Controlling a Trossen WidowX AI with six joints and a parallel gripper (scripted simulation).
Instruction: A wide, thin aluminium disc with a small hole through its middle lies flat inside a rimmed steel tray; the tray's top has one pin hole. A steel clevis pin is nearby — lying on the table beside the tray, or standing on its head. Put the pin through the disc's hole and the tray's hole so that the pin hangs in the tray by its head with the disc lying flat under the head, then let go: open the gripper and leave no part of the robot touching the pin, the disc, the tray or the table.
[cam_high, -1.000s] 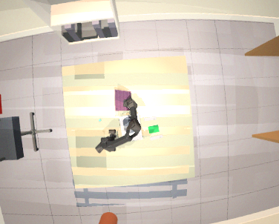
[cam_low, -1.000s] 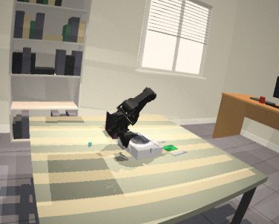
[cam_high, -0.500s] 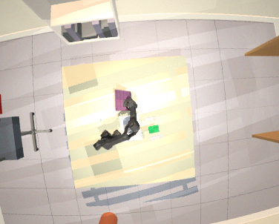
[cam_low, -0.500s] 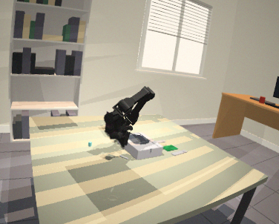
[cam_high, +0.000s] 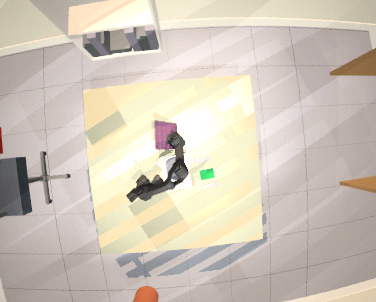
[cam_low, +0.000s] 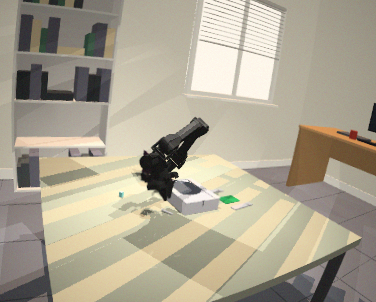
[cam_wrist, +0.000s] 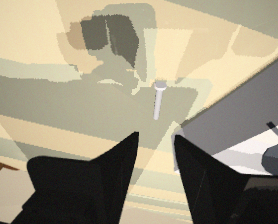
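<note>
The steel clevis pin (cam_wrist: 158, 102) (cam_low: 167, 211) lies on its side on the table beside the rimmed tray (cam_low: 194, 206) (cam_wrist: 225, 111) (cam_high: 185, 184). In the wrist view its head is at the far end and its shank points back toward the gap between the fingers. My gripper (cam_wrist: 156, 137) (cam_low: 167, 197) is partly open and empty, above the table near the pin and the tray's side. The dark grey disc (cam_low: 190, 187) (cam_wrist: 271, 159) lies inside the tray; only its edge shows in the wrist view. The tray's pin hole cannot be made out.
A green square (cam_high: 207, 174) (cam_low: 229, 199) and pale flat strips (cam_high: 211, 184) (cam_low: 242, 205) lie right of the tray. A small teal cube (cam_low: 121, 194) is to the left. A purple panel (cam_high: 165, 135) is by the arm's base. The arm partly covers the tray in the top view.
</note>
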